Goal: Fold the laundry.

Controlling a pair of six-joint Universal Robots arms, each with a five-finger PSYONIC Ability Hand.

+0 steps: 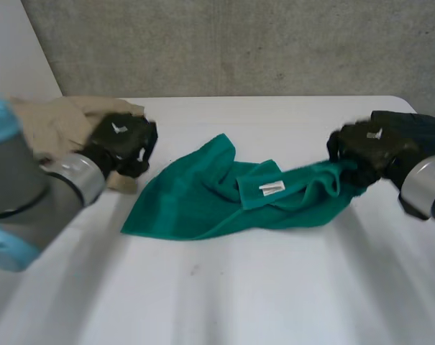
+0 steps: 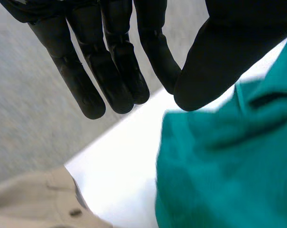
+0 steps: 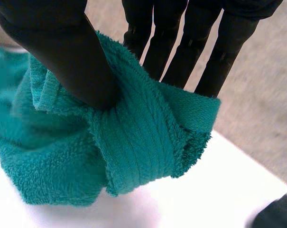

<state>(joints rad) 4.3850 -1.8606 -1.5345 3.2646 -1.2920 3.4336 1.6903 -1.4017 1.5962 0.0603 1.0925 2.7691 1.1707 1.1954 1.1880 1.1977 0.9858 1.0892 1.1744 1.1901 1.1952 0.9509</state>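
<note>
The crumpled green terry towel (image 1: 203,205) lies mid-way across the white surface (image 1: 239,302). It looks soft, light and limp, and is best held at its corners. The right wrist view shows the right hand (image 3: 62,57) pinching its bunched hem. The left hand (image 2: 110,61) hangs open and empty near a beige buttoned garment (image 2: 29,199).

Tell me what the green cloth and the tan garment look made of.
Green towel: likely cotton terry, matte; fuzzy looped pile with a flat ribbed band near its edge. Tan garment: smooth woven fabric, perhaps cotton; no pile, a small button and seam show.
</note>
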